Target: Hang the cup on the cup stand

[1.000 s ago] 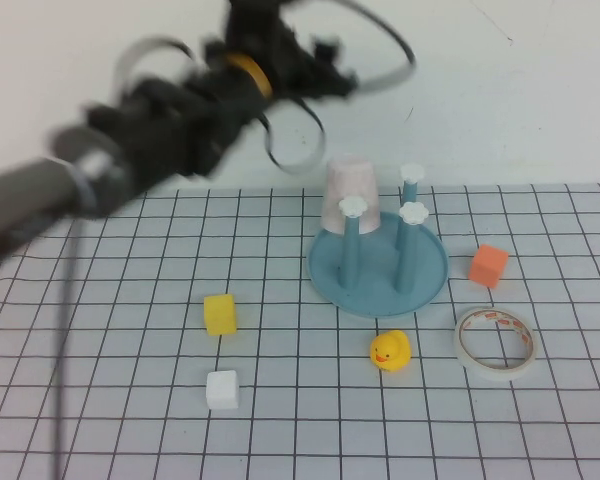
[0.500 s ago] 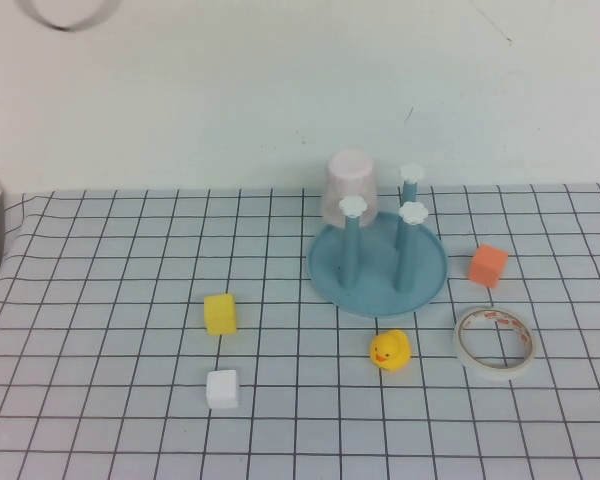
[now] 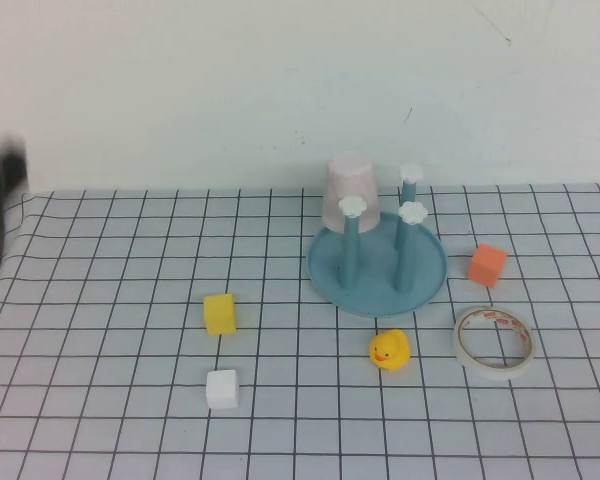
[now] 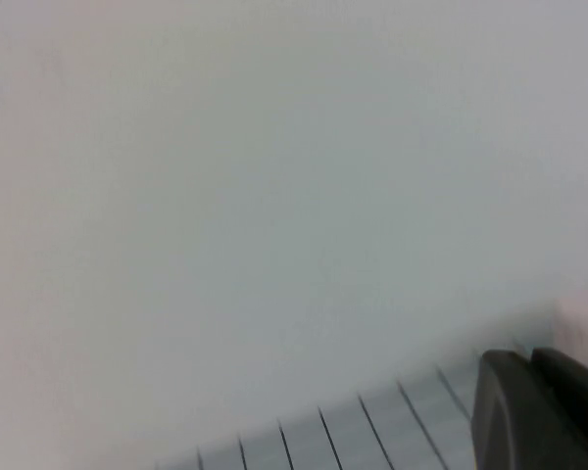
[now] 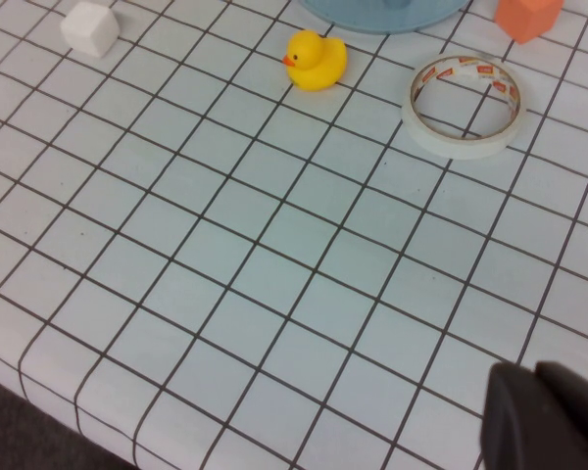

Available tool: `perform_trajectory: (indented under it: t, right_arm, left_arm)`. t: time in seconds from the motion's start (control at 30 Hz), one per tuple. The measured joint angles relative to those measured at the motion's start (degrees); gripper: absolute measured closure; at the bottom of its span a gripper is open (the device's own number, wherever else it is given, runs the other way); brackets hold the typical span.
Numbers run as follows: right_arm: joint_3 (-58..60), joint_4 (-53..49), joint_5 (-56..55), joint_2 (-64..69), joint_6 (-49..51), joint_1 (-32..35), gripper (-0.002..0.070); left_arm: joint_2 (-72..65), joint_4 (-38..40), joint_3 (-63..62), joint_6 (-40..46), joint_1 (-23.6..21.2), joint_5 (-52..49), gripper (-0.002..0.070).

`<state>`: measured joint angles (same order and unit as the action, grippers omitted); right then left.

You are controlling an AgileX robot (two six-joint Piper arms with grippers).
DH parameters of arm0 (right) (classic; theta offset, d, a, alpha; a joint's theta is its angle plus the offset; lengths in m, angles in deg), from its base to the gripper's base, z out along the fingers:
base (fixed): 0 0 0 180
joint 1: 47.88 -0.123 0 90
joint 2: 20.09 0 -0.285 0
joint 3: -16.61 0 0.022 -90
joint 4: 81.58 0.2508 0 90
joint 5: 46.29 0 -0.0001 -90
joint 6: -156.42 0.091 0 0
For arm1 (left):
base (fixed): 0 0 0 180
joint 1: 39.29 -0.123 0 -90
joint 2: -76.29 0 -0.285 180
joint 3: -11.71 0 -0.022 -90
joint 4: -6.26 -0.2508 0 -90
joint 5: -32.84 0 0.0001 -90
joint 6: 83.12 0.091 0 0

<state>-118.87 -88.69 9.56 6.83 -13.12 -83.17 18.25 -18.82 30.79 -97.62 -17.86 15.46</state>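
On the cup stand [image 3: 377,272], the cup [image 3: 349,190] sits inverted over a rear peg. Around: one duck [image 3: 389,351], one tape roll [image 3: 495,343], three cubes. Left gripper [image 4: 544,411] and right gripper [image 5: 549,421] clenched, empty, off the table's edges.

The left arm shows in the high view only as a dark blurred shape at the far left edge, off past the table's left border. Its left hand [image 4: 544,406] appears in the left wrist view as dark fingers pressed together, holding nothing, raised with a pale wall ahead of it. The right hand [image 5: 549,416] shows in the right wrist view, also closed and empty, hanging above the near edge of the table.
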Motion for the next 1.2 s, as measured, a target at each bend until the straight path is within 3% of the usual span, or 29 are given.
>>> perform_trajectory:
  t: [0.27, 0.83, 1.2]
  right_arm:
    - [0.0, 0.0, 0.0, 0.0, 0.0, 0.0, 0.0676]
    - [0.0, 0.0, 0.0, 0.0, 0.0, 0.0, 0.0676]
    - [0.0, 0.0, 0.0, 0.0, 0.0, 0.0, 0.0676]
  left_arm:
    - [11.07, 2.94, 28.1, -7.68, 0.0, 1.72, 0.0675]
    - [17.44, -0.26, 40.45, -8.93, -0.12, 3.01, 0.0676]
    - [37.54, 1.74, 44.01, -8.93, -11.01, -2.55, 0.0676]
